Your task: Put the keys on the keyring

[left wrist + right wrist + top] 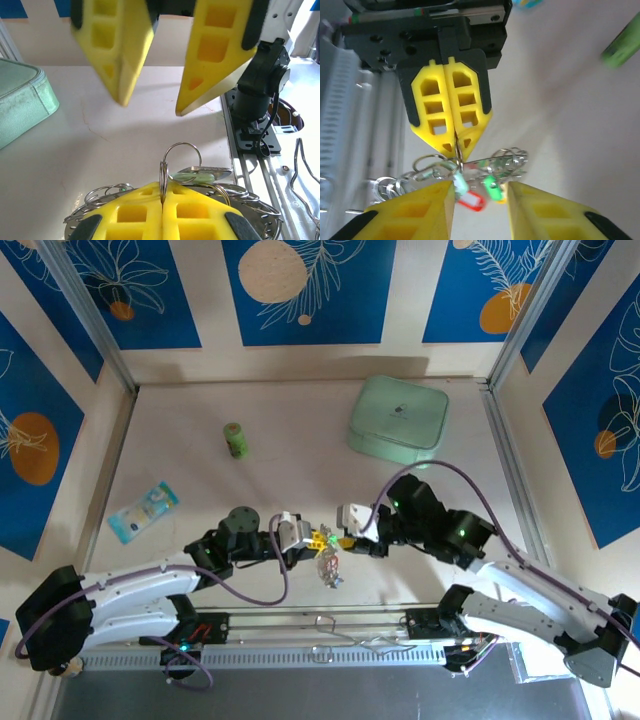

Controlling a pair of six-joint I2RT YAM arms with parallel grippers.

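The left gripper (452, 147) is squeezing shut on a thin silver ring (162, 175). The keys (491, 190), with their coloured tags, and the beaded keyring (75, 220) are hanging under it, by the near edge of the worktop (300, 420). The right gripper (152, 104) is partly open and holding nothing. It is pointing straight at the bunch, nose to nose with the left gripper, so it is the one free to reach in.
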